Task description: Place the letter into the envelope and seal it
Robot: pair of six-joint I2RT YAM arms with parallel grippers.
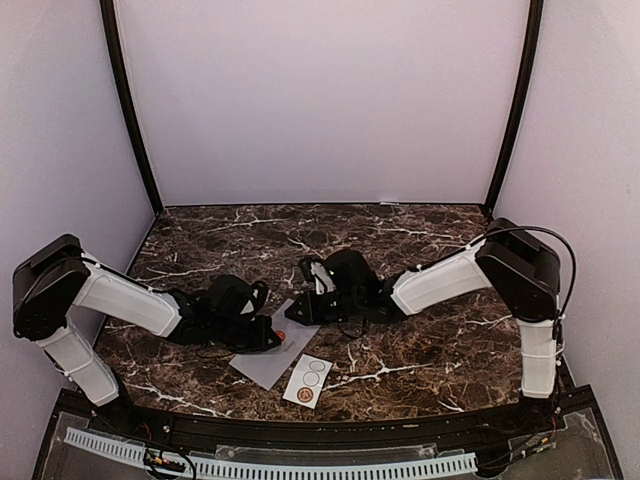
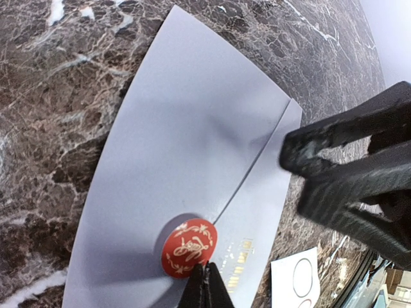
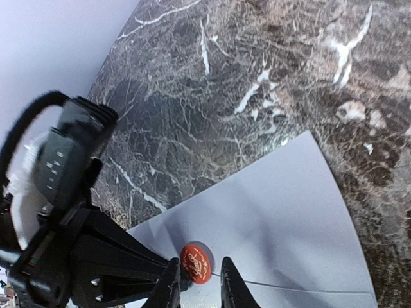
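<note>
Grey-lavender envelope (image 1: 265,368) near front edge of table (image 1: 420,240), broad marble beyond

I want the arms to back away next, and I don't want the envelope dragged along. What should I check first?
1. Letter inside the envelope: cannot tell, nothing shows through the paper.
2. Flap folded down flat: ok.
3. Red seal sits over the flap's point: ok.
4. Left gripper is shut with its tips at the seal's edge; free of the seal: cannot tell.
5. Right gripper has its jaws a little apart above the envelope, short of the seal, and holds nothing: ok.
6. Sticker strip lies beside the envelope, free of both grippers: ok.
</note>
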